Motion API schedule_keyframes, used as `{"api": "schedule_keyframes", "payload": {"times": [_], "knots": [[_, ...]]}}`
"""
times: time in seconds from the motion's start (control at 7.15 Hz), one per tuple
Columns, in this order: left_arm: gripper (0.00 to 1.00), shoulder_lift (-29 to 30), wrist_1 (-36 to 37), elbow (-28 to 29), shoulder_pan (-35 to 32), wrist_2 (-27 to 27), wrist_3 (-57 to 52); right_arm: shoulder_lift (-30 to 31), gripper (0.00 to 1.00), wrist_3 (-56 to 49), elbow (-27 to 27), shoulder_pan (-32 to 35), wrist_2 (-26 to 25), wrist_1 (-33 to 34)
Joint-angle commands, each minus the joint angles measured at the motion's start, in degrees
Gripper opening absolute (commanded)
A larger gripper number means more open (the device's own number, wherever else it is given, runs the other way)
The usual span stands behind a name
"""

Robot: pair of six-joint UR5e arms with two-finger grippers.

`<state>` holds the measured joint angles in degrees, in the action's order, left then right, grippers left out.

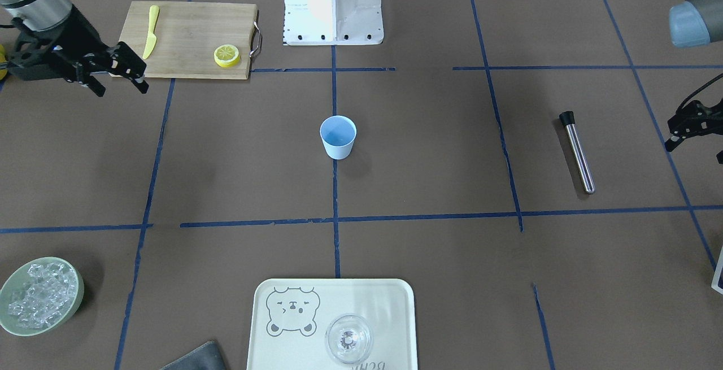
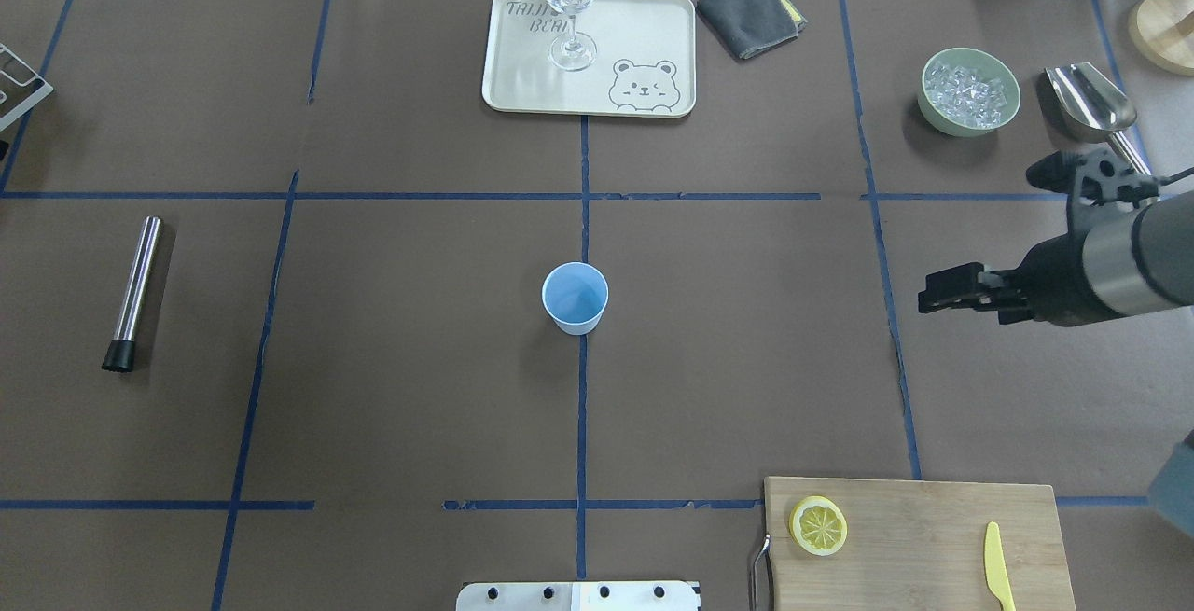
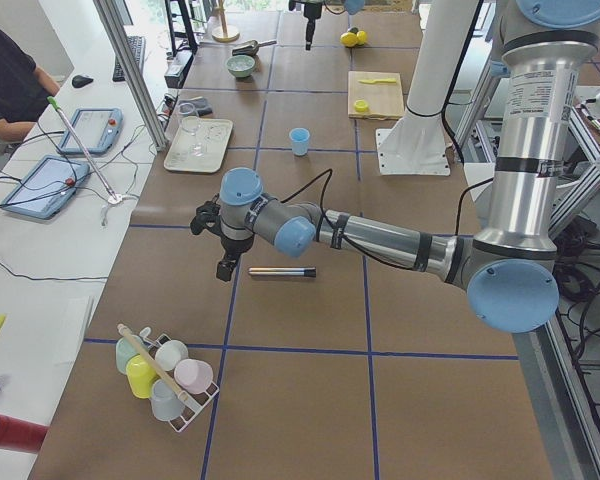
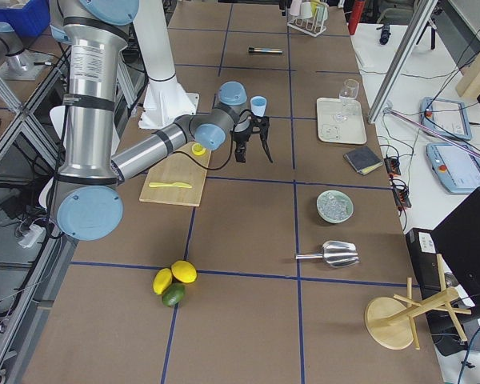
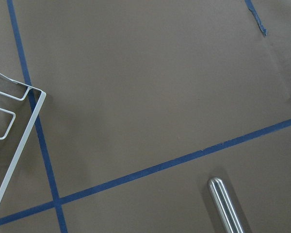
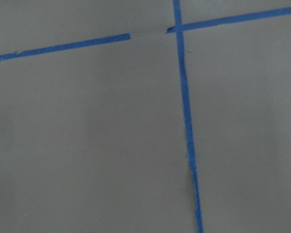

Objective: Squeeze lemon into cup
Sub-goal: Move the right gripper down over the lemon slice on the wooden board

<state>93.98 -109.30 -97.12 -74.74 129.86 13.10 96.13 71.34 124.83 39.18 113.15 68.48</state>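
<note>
The lemon slice [image 1: 227, 55] lies flat on the wooden cutting board [image 1: 186, 39], near the handle end; it also shows in the overhead view [image 2: 819, 525]. Only one slice shows. The light-blue cup [image 1: 338, 137] stands upright at the table's middle on a blue tape line, also seen from overhead [image 2: 576, 298]. My right gripper [image 1: 121, 85] is open and empty, hovering beside the board's end, apart from the slice. My left gripper [image 1: 696, 152] is open and empty at the front view's right edge, near a metal tube. Neither wrist view shows the lemon or the cup.
A yellow knife [image 1: 150, 31] lies on the board. A metal tube with a black cap [image 1: 577, 152] lies near my left gripper. A tray [image 1: 390, 302] holds a clear glass [image 1: 348, 339]. A green bowl of ice [image 1: 39, 296], a scoop [image 2: 1091, 103] and a grey cloth [image 2: 751, 0] lie on the operators' side.
</note>
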Motion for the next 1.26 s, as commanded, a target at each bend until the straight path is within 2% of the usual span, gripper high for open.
{"api": "schedule_keyframes", "payload": {"times": [0.0, 0.42, 0.84, 1.12], "knots": [[1.0, 0.07, -0.12, 0.35, 0.12, -0.04, 0.26, -0.15, 1.0, 11.6, 2.7, -19.06, -17.8, 0.16], [1.0, 0.59, -0.21, 0.53, 0.12, 0.04, 0.17, -2.33, 1.0, 18.03, 0.87, -30.36, -27.78, 0.25], [1.0, 1.47, -0.21, 1.5, 0.12, 0.04, 0.08, -2.52, 1.0, 18.14, -2.91, -33.29, -29.57, -0.27], [1.0, 1.82, -0.21, 1.59, 0.12, 0.04, 0.08, -2.44, 1.0, 18.05, -2.92, -33.73, -29.66, -0.28]]}}
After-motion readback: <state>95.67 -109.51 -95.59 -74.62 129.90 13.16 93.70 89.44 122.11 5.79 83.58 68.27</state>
